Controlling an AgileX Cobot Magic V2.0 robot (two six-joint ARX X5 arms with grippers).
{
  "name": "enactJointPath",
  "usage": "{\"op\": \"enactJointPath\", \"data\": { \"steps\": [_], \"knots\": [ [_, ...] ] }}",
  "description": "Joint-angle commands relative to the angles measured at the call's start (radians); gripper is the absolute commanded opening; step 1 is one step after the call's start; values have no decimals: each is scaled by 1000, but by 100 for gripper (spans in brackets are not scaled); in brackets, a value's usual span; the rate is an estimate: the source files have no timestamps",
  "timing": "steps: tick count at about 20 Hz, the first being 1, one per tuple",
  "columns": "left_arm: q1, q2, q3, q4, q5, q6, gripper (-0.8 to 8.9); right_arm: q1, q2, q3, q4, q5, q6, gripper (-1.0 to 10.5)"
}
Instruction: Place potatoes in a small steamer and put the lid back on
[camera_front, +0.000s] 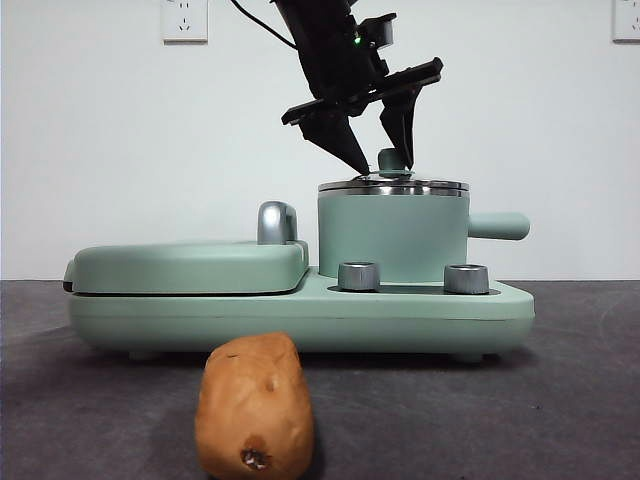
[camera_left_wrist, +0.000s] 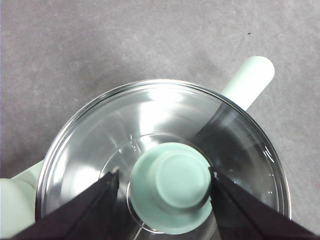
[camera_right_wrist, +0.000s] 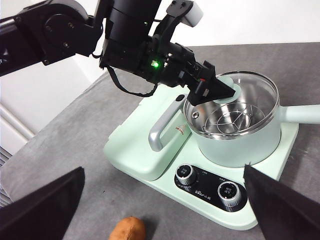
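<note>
The small steamer (camera_front: 392, 232) stands on the right half of the mint-green cooker, with the lid (camera_front: 392, 186) on it. My left gripper (camera_front: 387, 167) reaches down from above, jaws open on either side of the lid's green knob (camera_left_wrist: 172, 185), close to it but not squeezing it. The right wrist view shows the steamer (camera_right_wrist: 235, 145), a steel rack inside it, and the left gripper (camera_right_wrist: 220, 92) at the knob. The potato (camera_front: 255, 405) lies on the grey table in front of the cooker, and shows partly in the right wrist view (camera_right_wrist: 127, 229). My right gripper (camera_right_wrist: 164, 168) hovers open and empty, high above the table in front of the cooker.
The flat griddle cover (camera_front: 190, 265) with its chrome handle (camera_front: 277, 222) fills the cooker's left half. Two steel dials (camera_front: 358, 276) sit on the front of the base. The steamer's side handle (camera_front: 498, 226) sticks out to the right. A white wall stands behind.
</note>
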Motion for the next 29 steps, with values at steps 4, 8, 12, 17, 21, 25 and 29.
{"op": "enactJointPath", "data": {
  "steps": [4, 8, 12, 17, 21, 25, 29],
  "knots": [
    [-39, 32, 32, 5, -35, 84, 206, 3, 4, 17, 7, 1, -8, 509],
    [-44, 32, 32, 5, -35, 85, 64, 3, 4, 17, 6, 1, -7, 509],
    [-44, 31, 32, 6, -35, 101, 8, 3, 4, 17, -2, 1, -7, 509],
    [-44, 31, 137, -53, -35, 103, 8, 3, 4, 17, -4, 1, -8, 509],
    [-44, 24, 291, -157, -35, 100, 8, 3, 4, 17, -11, 5, -8, 509],
    [-28, -45, 341, -266, -35, 105, 8, 24, 19, 18, -86, 80, -2, 508],
    [8, -150, 341, -412, -35, 131, 8, 144, 77, 32, -98, 139, 33, 508]
  ]
}}
